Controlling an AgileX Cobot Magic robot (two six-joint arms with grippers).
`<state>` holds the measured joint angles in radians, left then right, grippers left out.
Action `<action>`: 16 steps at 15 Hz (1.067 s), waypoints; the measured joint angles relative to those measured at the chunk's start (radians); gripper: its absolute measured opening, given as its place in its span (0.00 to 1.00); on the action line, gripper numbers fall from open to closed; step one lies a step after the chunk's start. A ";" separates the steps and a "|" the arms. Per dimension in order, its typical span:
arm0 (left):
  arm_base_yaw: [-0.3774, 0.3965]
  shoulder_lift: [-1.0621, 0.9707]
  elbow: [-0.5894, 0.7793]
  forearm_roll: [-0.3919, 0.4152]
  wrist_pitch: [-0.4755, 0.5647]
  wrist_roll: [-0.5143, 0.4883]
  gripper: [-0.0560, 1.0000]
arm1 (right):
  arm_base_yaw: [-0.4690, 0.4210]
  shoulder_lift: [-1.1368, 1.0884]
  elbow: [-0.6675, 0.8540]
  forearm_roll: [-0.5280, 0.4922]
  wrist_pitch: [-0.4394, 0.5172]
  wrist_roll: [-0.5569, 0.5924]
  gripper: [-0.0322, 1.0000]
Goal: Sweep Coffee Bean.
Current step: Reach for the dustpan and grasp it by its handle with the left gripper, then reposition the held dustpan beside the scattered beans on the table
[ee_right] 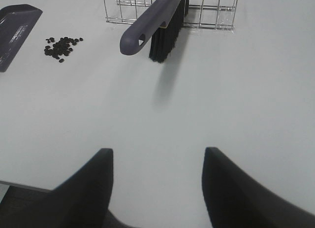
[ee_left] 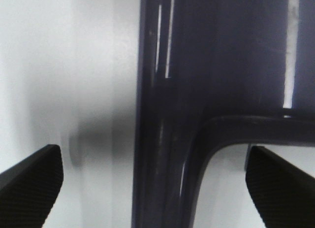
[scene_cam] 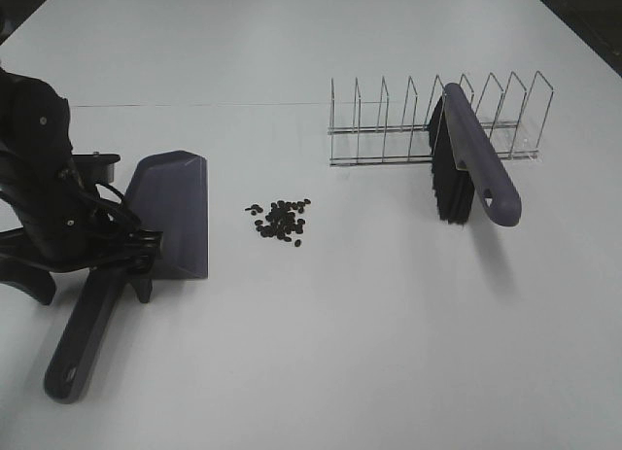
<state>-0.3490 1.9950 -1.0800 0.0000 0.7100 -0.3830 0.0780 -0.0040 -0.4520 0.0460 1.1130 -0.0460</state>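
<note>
The left gripper (scene_cam: 136, 248) sits low over the dustpan (scene_cam: 175, 202), at the point where the handle (scene_cam: 83, 338) joins the pan. In the left wrist view its fingers (ee_left: 29, 181) are spread wide to either side of that neck, with a gap on both sides, so it holds nothing. The handle's long axis runs from the pan back toward the near left corner. The next move looks like closing straight across that neck.

The beans (scene_cam: 280, 220) lie in a loose cluster on the surface (scene_cam: 369, 353), just right of the pan's long side and apart from it. Bare surface surrounds them, so there is room to slide the pan closer.

Further right stands a wire rack (scene_cam: 389, 120). The brush (scene_cam: 481, 173) leans out of one of its slots, bristles down and handle end pointing toward the near edge.

The right gripper (ee_right: 157, 188) is the nearer one to the brush. It hangs over bare surface with its fingers apart and empty, well short of the brush, and nothing lies between them.
</note>
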 joint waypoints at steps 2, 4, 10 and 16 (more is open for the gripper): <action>-0.002 0.017 -0.014 0.000 -0.001 0.000 0.84 | 0.000 0.000 0.000 0.000 0.000 0.000 0.52; -0.002 0.022 -0.018 0.006 0.000 0.000 0.63 | 0.000 0.000 0.000 0.000 0.000 0.000 0.52; -0.002 0.023 -0.018 0.017 -0.027 0.000 0.46 | 0.000 0.000 0.000 0.000 0.000 0.000 0.52; -0.002 0.023 -0.018 0.016 -0.028 0.014 0.37 | 0.000 0.000 0.000 0.000 0.000 0.000 0.52</action>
<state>-0.3510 2.0180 -1.0980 0.0160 0.6820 -0.3690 0.0780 -0.0040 -0.4520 0.0460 1.1130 -0.0460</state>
